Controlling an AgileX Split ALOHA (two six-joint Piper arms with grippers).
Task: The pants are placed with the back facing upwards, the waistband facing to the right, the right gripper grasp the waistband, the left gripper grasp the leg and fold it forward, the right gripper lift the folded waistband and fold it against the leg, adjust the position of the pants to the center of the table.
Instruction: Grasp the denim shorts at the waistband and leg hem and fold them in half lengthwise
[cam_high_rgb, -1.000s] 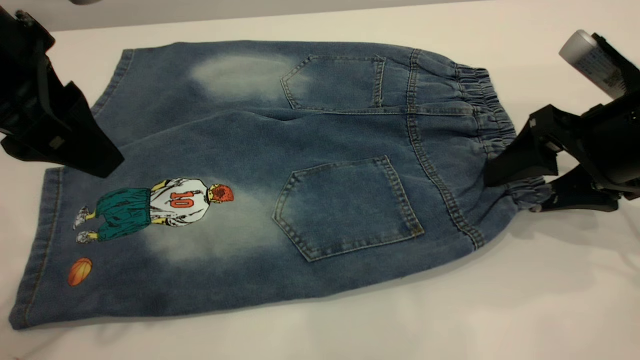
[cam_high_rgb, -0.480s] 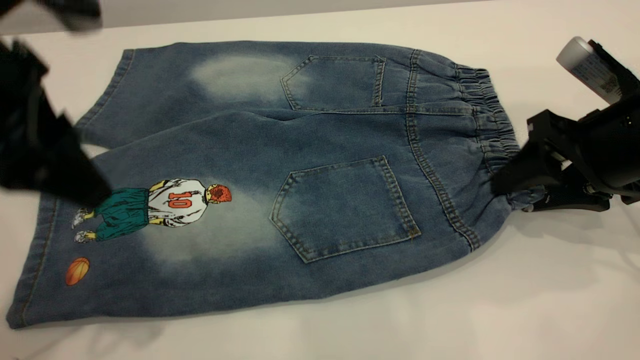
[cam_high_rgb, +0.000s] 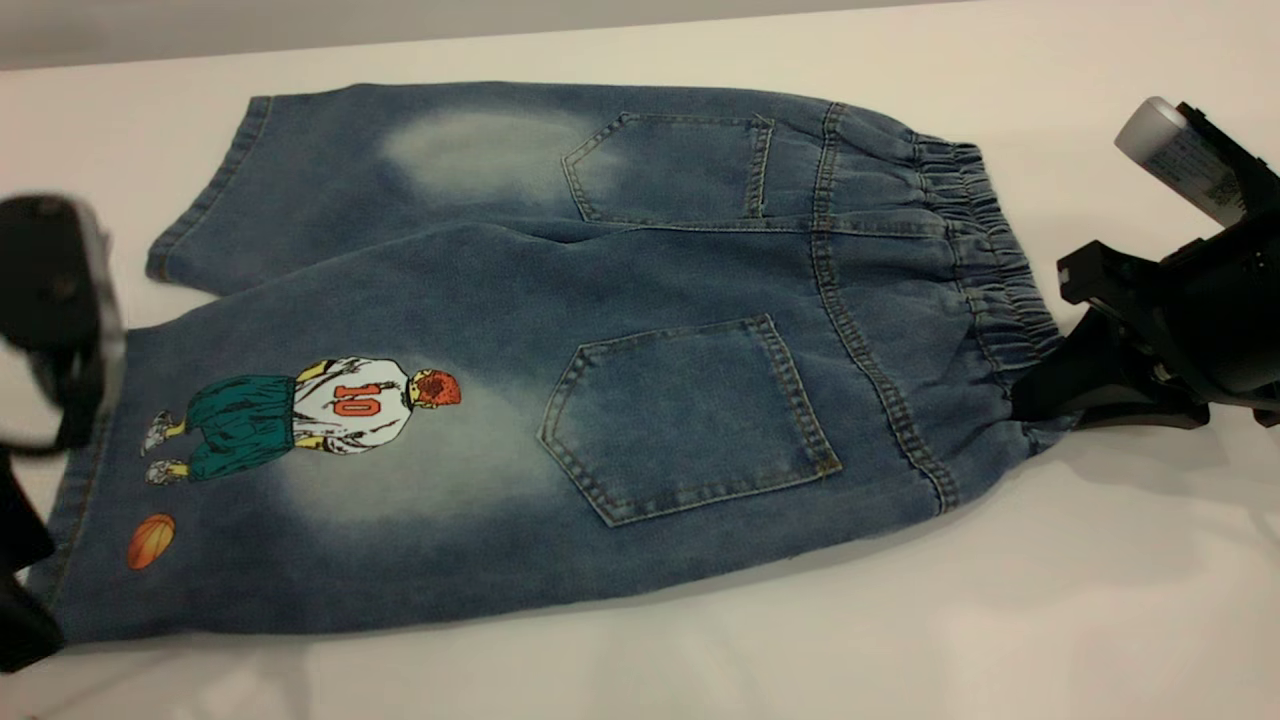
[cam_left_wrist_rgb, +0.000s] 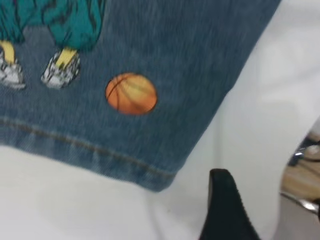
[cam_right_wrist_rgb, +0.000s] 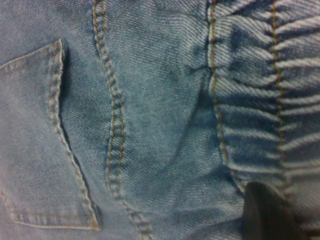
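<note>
Having swung off the printed leg (cam_high_rgb: 250, 480) to its hem corner, the left gripper (cam_high_rgb: 40, 420), whose fingers are part open, isn't yet gripping, while the right gripper (cam_high_rgb: 1050, 405) pinches the waistband (cam_high_rgb: 985, 265) of the pants (cam_high_rgb: 560, 340) lying flat on the bench (cam_high_rgb: 900, 620)

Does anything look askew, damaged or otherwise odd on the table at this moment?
Nothing looks damaged. The pants lie flat, back up, slightly skewed on the table. The right gripper pinches the waistband, bunching its near corner. The left gripper hovers at the leg hem.

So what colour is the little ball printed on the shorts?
Orange with dark seams; the ball shows best in the left wrist view.
</note>
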